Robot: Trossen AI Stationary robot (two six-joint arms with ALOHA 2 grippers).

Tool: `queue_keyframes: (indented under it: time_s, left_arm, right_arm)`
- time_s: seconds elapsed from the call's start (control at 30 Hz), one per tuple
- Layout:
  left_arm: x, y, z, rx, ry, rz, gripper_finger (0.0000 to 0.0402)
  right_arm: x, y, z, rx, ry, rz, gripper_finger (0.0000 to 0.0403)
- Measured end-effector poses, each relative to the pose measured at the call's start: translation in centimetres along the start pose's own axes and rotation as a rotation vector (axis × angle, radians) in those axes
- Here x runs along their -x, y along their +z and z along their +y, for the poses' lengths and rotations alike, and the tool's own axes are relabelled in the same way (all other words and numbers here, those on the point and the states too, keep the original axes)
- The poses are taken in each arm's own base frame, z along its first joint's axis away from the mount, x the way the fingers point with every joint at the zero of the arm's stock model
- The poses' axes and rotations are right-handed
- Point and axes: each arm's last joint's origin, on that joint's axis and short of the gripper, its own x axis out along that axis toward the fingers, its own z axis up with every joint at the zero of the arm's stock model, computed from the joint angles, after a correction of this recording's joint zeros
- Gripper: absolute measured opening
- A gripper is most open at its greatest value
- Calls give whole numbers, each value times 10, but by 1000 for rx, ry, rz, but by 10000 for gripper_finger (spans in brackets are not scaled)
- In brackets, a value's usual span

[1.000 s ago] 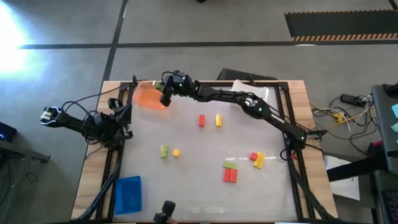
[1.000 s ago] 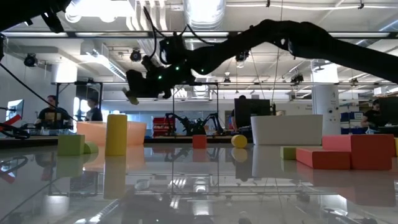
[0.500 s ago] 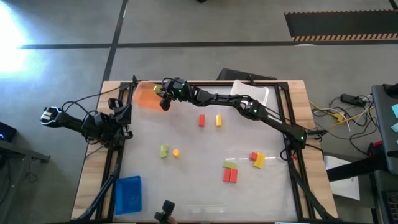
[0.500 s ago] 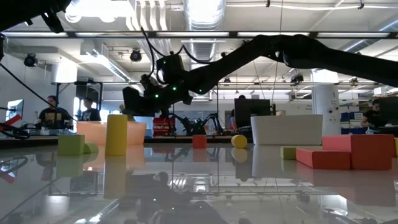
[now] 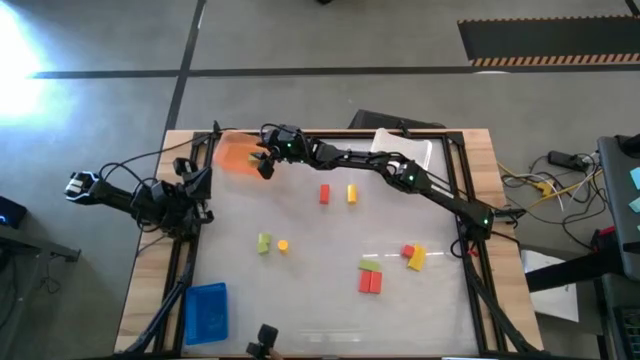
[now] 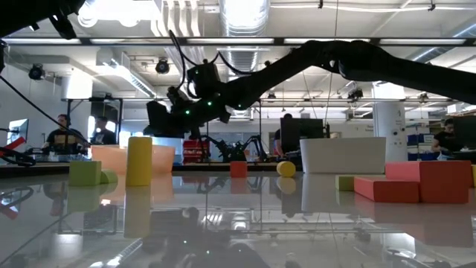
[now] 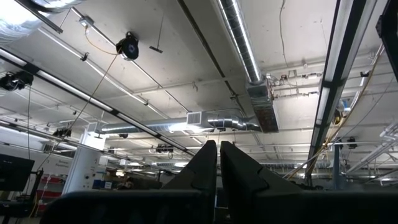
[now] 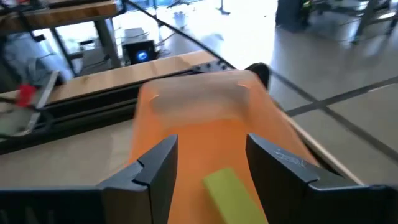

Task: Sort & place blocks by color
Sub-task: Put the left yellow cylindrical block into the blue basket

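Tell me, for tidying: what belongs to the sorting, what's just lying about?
Job: red block, yellow block, green block over the orange tray by the right gripper, white tray, blue tray.
Lying about: floor cables; left gripper, idle at left.

Two slim black jointed arms, the right arm (image 5: 400, 172) dotted with small green lights and the left arm (image 5: 150, 198) trailing thin black cables, end in dark wedge-shaped fingers (image 8: 152, 171).
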Motion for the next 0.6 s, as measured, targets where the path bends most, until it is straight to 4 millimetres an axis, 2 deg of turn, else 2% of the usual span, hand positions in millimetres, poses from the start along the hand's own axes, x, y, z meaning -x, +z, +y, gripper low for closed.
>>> queue_keyframes:
  time_s: [0.1,0.23,0.43,0.6]
  left_arm:
    - [0,0,0,0,0,0,6]
    - [0,0,0,0,0,-1,6]
    - [0,0,0,0,0,0,6]
    - [0,0,0,0,0,0,6]
  right_arm:
    - [11,20,6,12,21,41,175]
    - [37,58,23,93,64,118,169]
    - [85,98,74,243,158,283,168]
    - [125,104,122,312,246,367,158]
